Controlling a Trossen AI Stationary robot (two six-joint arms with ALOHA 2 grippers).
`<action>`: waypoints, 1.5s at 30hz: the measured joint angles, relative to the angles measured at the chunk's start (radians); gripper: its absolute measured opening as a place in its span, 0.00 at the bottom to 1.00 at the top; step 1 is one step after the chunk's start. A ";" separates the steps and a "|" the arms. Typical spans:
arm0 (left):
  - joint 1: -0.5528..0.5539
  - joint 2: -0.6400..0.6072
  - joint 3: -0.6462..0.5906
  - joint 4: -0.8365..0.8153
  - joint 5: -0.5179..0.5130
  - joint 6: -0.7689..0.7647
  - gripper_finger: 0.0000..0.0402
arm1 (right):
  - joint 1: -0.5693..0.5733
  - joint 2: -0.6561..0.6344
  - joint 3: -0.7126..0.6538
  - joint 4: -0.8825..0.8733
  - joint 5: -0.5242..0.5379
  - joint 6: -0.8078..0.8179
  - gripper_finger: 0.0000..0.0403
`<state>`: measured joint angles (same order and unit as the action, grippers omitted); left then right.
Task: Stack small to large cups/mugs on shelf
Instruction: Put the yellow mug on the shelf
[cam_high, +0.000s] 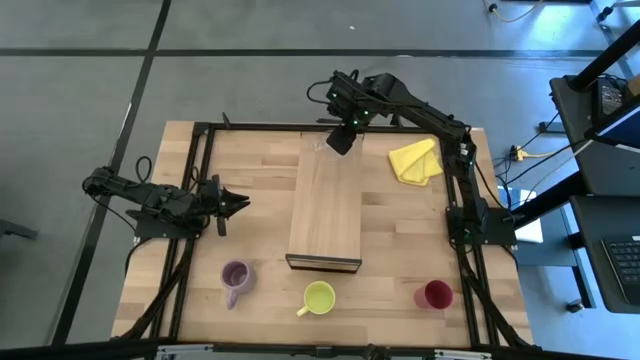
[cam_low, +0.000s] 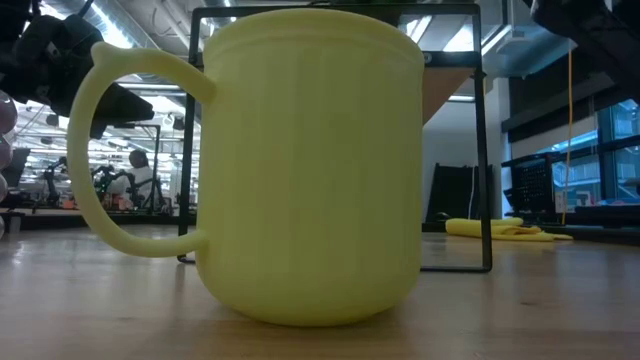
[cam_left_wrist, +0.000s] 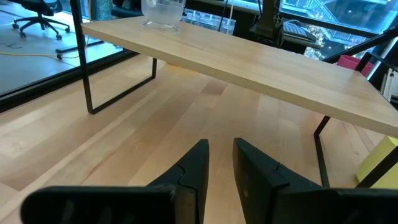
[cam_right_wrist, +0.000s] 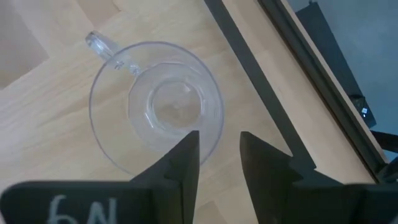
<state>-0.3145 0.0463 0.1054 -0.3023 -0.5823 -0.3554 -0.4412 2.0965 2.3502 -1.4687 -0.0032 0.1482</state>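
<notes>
The right gripper (cam_high: 340, 139) hangs at the upper centre of the high view, directly above the far end of the shelf (cam_high: 326, 215). In its wrist view the clear glass cup (cam_right_wrist: 155, 113) sits upright on the shelf just below and ahead of the jaws, its small handle pointing away from them toward the upper left of that picture. The jaws are spread a little, with one tip over the cup's near rim and nothing between them; it seems they are not touching the glass, though the overlap makes this hard to judge.

The shelf's long axis runs from the top to the bottom of the high view. Along the bottom of that view, on the tabletop (cam_high: 260, 170), stand the purple mug (cam_high: 236, 277) at lower left, the yellow-green mug (cam_high: 319, 297) at lower centre, and the red cup (cam_high: 437, 294) at lower right.

The left gripper (cam_high: 236, 203) rests at middle left, pointing toward the shelf, its jaws narrowly parted and empty. It looks nearer to the purple mug. A yellow cloth (cam_high: 416, 160) lies at upper right, clear of the shelf.
</notes>
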 joint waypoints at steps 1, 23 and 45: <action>0.000 0.000 0.000 0.000 0.000 0.000 0.17 | 0.001 -0.002 0.003 0.002 0.000 -0.006 0.29; 0.000 0.000 0.000 0.000 0.000 0.000 0.17 | 0.181 -0.387 -0.010 -0.102 -0.074 -0.080 0.29; 0.000 0.000 0.000 0.000 0.000 0.000 0.17 | 0.400 -0.501 -0.021 -0.095 -0.079 0.189 0.29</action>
<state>-0.3148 0.0467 0.1051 -0.3026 -0.5819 -0.3556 -0.0407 1.5951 2.3291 -1.5638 -0.0822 0.3373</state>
